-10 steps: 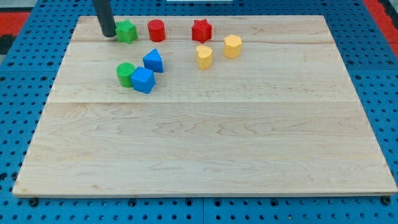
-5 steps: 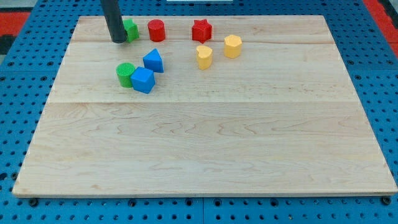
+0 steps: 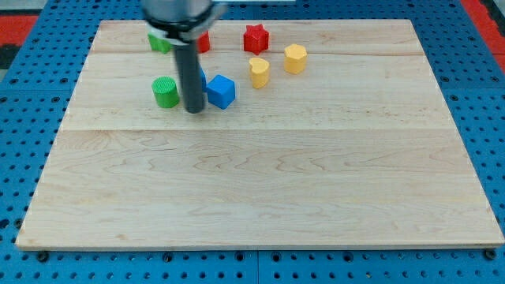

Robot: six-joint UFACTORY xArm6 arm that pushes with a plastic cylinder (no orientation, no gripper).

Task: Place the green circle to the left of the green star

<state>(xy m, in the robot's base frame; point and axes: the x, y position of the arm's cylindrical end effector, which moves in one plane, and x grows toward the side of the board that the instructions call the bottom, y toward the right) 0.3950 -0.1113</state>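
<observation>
The green circle (image 3: pixel 165 92) sits on the wooden board (image 3: pixel 260 181) at the upper left. The green star (image 3: pixel 158 42) lies above it near the board's top edge, partly hidden by the arm. My tip (image 3: pixel 194 110) rests on the board just right of the green circle, a small gap apart. A blue cube (image 3: pixel 222 91) lies just right of the rod. A blue block (image 3: pixel 202 78) is mostly hidden behind the rod.
A red cylinder (image 3: pixel 203 42) sits right of the green star, partly hidden. A red star (image 3: pixel 255 37) lies near the top edge. Two yellow blocks, one (image 3: pixel 259 72) and the other (image 3: pixel 295 58), lie right of the blue cube.
My tip moved from beside the green star down and right to between the green circle and the blue cube. The blue cube slid right, away from the green circle.
</observation>
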